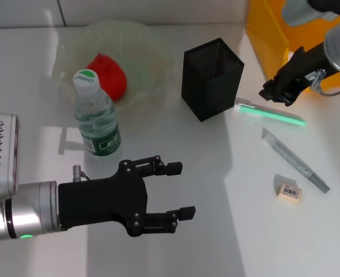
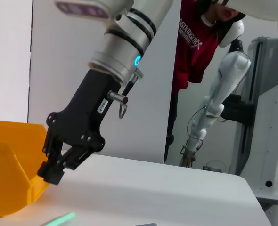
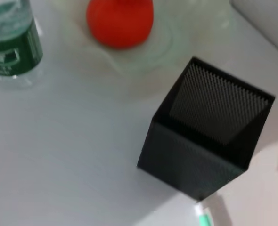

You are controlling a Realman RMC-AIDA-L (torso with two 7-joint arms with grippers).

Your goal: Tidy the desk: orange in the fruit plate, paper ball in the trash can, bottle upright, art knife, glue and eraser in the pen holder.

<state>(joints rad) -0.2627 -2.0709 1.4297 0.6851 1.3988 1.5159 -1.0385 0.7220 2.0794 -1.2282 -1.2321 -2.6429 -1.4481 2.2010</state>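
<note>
My right gripper point(image 1: 278, 95) hovers closed a hand's width above the table, just behind the green-and-white glue point(image 1: 272, 113), right of the black mesh pen holder point(image 1: 211, 78). The grey art knife point(image 1: 295, 160) and the eraser point(image 1: 289, 191) lie on the table nearer to me. The orange point(image 1: 108, 74) rests in the translucent fruit plate point(image 1: 141, 40). The bottle point(image 1: 96, 115) stands upright in front of the plate. My left gripper point(image 1: 181, 190) is open and empty, low near the front edge. The yellow trash can point(image 1: 266, 29) is at the back right. The paper ball is out of view.
In the left wrist view, my right gripper point(image 2: 52, 169) hangs beside the trash can point(image 2: 12, 160), with a person in red and another robot arm point(image 2: 214, 103) beyond the table. The right wrist view looks down on the pen holder point(image 3: 209, 136) and the orange point(image 3: 120, 19).
</note>
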